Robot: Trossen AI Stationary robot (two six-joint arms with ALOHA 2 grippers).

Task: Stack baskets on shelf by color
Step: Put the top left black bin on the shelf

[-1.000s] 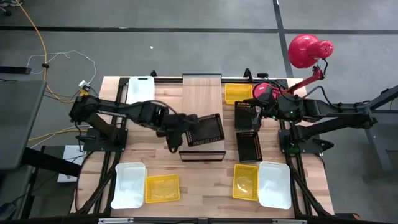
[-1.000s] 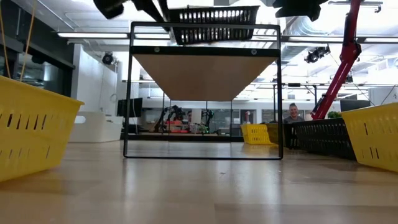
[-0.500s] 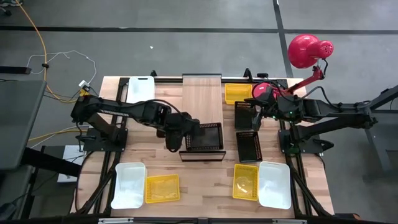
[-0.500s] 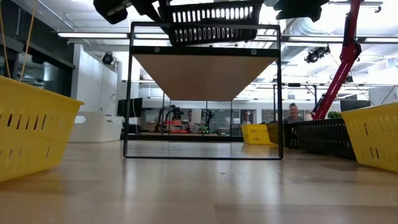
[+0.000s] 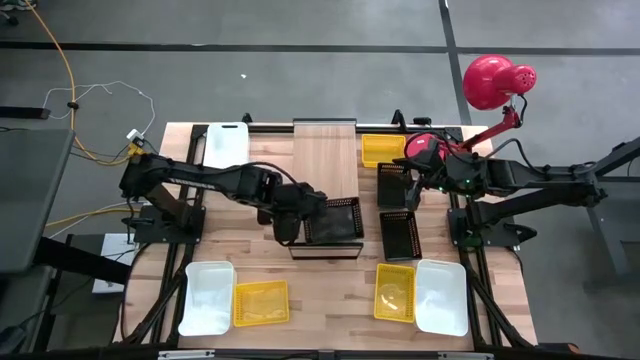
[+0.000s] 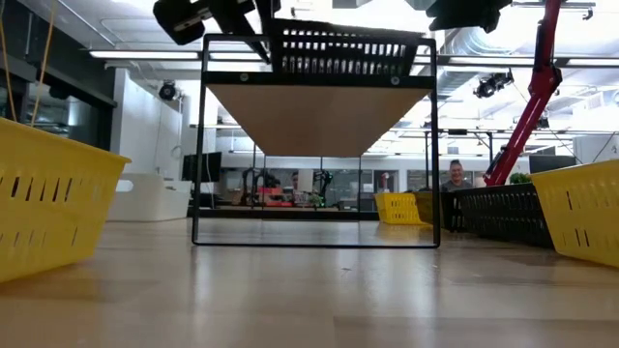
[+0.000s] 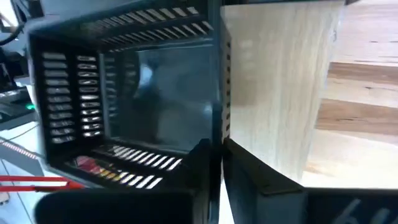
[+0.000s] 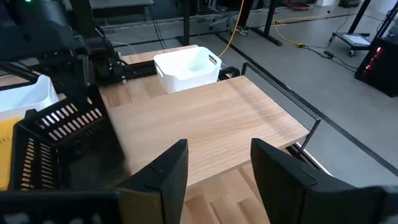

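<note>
A black mesh basket (image 5: 338,220) sits over the near end of the light-wood shelf (image 5: 325,160), square with the board. In the low view the basket (image 6: 343,48) is right at the shelf's top frame (image 6: 319,82), slightly tilted. My left gripper (image 5: 293,222) is shut on it from the table's left. My right gripper (image 5: 410,187) hangs open above the black baskets (image 5: 396,186) to the right of the shelf; nothing lies between its fingers (image 8: 168,177). Its wrist view shows the shelf board (image 8: 211,124) and the held basket (image 8: 56,140). My left gripper holds the black basket by its left side wall (image 7: 219,124), one finger (image 7: 200,165) inside the basket and one (image 7: 264,180) outside. The fingers come steeply down from the table's left. The basket stays near upright over the shelf (image 7: 280,81); I cannot tell whether its bottom rests on it.
A white basket (image 5: 227,143) and a yellow one (image 5: 380,150) stand at the far edge. Another black basket (image 5: 402,236) lies right of the shelf. White (image 5: 208,297), yellow (image 5: 260,303), yellow (image 5: 395,292) and white (image 5: 442,296) baskets line the near edge. A red lamp (image 5: 497,80) stands far right.
My left gripper has carried the black basket toward the near edge and a little right, and lowered it toward the shelf top. The basket has turned from skewed to square with the board. The right arm has kept still.
</note>
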